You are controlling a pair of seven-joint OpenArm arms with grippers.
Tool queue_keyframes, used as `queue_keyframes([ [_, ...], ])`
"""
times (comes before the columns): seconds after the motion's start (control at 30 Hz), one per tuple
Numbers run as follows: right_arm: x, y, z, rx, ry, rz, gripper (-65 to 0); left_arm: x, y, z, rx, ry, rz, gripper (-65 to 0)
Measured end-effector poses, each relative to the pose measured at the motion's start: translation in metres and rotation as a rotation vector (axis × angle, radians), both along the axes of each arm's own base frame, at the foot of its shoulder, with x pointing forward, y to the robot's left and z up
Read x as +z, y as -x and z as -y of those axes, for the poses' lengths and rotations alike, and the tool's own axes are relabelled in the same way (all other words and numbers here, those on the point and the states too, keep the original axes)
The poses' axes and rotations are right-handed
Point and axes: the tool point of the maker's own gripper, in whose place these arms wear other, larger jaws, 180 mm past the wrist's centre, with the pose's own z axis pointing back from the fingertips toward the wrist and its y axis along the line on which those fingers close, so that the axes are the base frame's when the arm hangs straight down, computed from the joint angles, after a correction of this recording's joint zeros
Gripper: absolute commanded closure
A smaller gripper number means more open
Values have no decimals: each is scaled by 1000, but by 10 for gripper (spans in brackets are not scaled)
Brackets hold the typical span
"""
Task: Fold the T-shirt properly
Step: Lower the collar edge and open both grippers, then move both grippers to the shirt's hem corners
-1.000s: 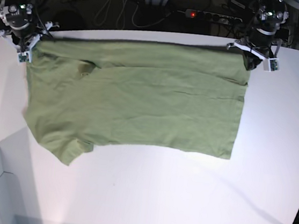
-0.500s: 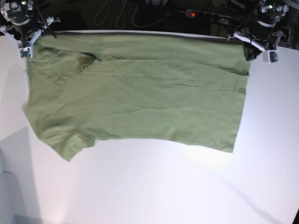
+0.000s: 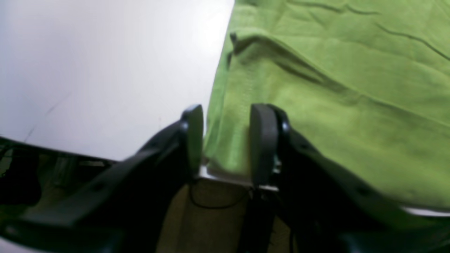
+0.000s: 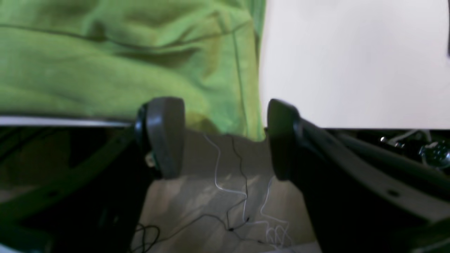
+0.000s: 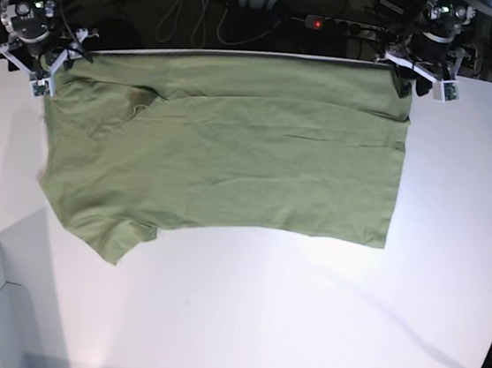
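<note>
My left tool [image 3: 225, 140] is spread, its two dark pads standing apart with the corner of the T-shirt [image 3: 334, 105] lying between them but not pinched; that's lower centre of the left wrist view, right at the counter's [image 3: 105, 70] far edge. In the base view that tool [image 5: 424, 77] sits at the upper right of the frame, over the shirt's top right corner.

My right tool [image 4: 225, 137] is spread even wider. Between its pads I mostly see floor and some loose cables [image 4: 242, 207] below the counter edge, with a bit of shirt hem [image 4: 246, 116] hanging over that edge just above the gap. Nothing gripped there either. In the base view it [image 5: 42, 59] is at the upper left, by the shirt's top left corner.

The shirt itself lies flat and a bit wrinkled across the upper half of the white counter in the base view, long edge along the far rim, one sleeve [image 5: 111, 235] poking toward the lower left. Behind the counter, top centre, there's a power strip [image 5: 348, 25] with a red light.
</note>
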Motion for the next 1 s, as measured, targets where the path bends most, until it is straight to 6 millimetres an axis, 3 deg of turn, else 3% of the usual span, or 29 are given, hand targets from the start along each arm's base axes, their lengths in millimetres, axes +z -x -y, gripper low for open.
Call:
queue_keyframes([
  [0.13,22,-10,4,-6,26,68,-358,17,-10,1,-12,-14,44,-221],
  [0.27,28,-24,-2,-1,14,106,-358,42,-20,-19,51,-63,123,-247],
  [0.33,38,-43,-3,0,14,160,-358,48,-27,-25,83,-68,147,-288],
  [0.43,49,-73,-13,31,5,220,-358,65,-53,-38,107,-96,236,-336],
  [0.67,89,-144,-47,115,-53,412,-365,78,-105,-44,131,-76,356,-351],
  [0.87,78,-174,-49,112,-79,394,-366,72,-166,-58,132,-30,383,-352],
  [1.0,61,-171,-43,86,-85,344,-360,64,-201,-73,136,-15,351,-356],
])
